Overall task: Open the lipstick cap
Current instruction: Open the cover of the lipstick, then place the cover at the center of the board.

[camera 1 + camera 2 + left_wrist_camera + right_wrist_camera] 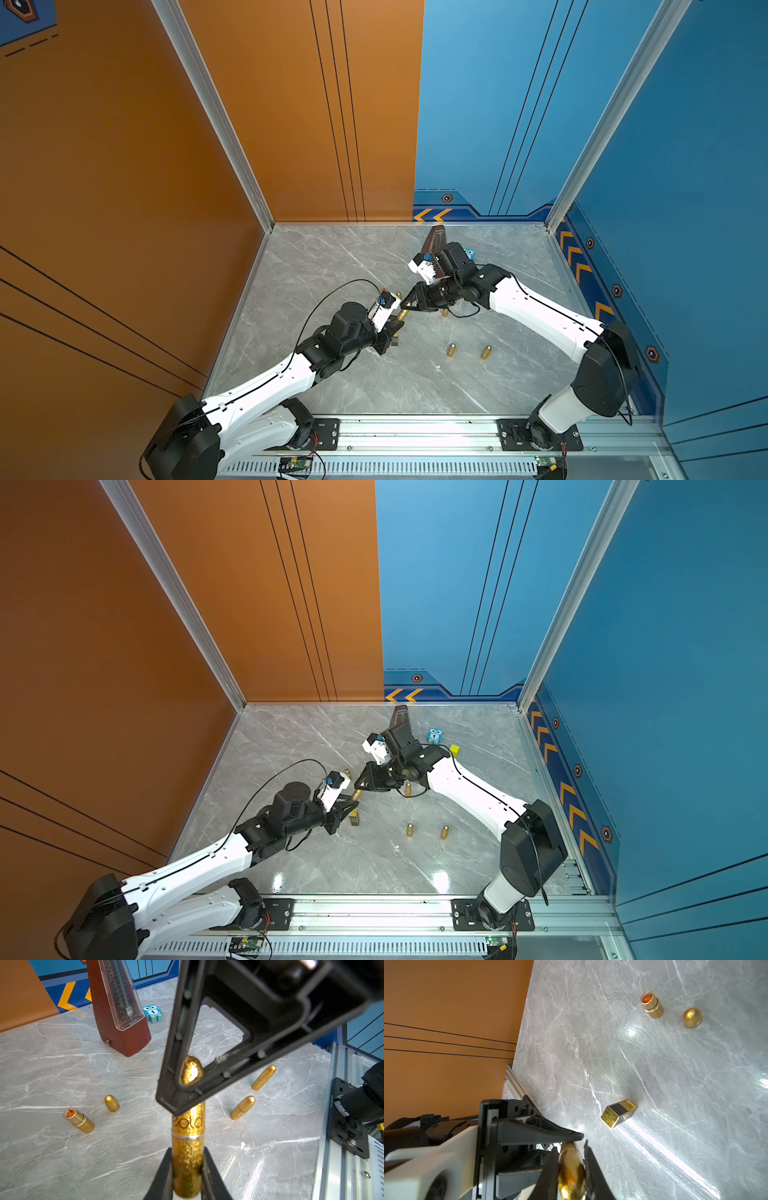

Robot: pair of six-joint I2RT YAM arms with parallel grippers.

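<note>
Now the left gripper (187,1154) grips the gold lipstick (188,1140) by its base and the right gripper (571,1147) pinches the cap (188,1121); separation likely needs a straight axial pull.

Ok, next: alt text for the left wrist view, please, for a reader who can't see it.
The left gripper holds a gold lipstick by its base while the right gripper is shut on its cap, not yet off. Behind on the marble table: an opened lipstick, a loose cap, two capped lipsticks, a metronome and a blue owl toy.
</note>
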